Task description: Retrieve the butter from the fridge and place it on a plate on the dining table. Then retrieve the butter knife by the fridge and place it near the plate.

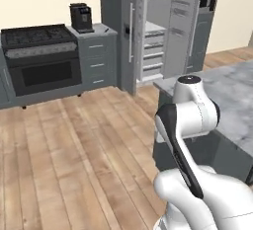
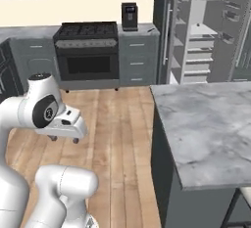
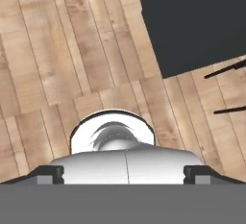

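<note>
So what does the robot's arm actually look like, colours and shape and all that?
The arm is glossy white, built of rounded, bulbous segments with dark grey bands and caps at the joints. One link carries a long dark stripe along its side. The tool has a pale grey body with two small dark finger tips. No cables show, but there is a small emblem on a dark joint cap.

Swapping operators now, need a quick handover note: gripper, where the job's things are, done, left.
Gripper: open, holds nothing, pointed down at the wood floor.
Fridge: doors open, white shelves showing, across the floor from the base.
Dining table: right beside the arm; the marble in view is bare.
Butter, plate and butter knife: can't make them out.
Done: fridge opened.
Left: fetch the butter to the plate, then the knife.
</note>
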Robot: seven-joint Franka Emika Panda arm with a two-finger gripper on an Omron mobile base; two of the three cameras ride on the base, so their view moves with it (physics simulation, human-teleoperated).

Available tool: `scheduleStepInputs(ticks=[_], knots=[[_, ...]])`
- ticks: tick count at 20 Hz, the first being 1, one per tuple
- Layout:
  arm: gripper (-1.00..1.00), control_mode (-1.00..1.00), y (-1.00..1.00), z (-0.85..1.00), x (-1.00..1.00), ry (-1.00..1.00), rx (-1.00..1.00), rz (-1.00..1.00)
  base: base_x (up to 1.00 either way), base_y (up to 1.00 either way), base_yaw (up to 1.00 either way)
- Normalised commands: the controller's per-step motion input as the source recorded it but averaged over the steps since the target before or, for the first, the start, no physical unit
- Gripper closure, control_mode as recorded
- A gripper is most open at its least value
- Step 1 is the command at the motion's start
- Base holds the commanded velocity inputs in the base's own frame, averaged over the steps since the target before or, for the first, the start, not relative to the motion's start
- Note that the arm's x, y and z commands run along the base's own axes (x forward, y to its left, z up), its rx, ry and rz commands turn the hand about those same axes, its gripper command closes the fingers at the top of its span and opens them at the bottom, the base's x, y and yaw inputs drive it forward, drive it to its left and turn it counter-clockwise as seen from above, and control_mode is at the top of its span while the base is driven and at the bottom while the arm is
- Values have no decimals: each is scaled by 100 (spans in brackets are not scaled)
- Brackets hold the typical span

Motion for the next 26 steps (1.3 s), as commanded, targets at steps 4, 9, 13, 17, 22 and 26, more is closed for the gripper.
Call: scheduleStepInputs(ticks=[4,9,13,17,22,26], knots=[[-100,100,0,0,0,0,0,0,100,83,-50],[-100,100,0,0,0,0,0,0,100,95,-50],[-100,100,0,0,0,0,0,0,100,100,-44],[-100,100,0,0,0,0,0,0,100,100,-36],[-100,100,0,0,0,0,0,0,100,100,-7],[-100,100,0,0,0,0,0,0,79,100,13]])
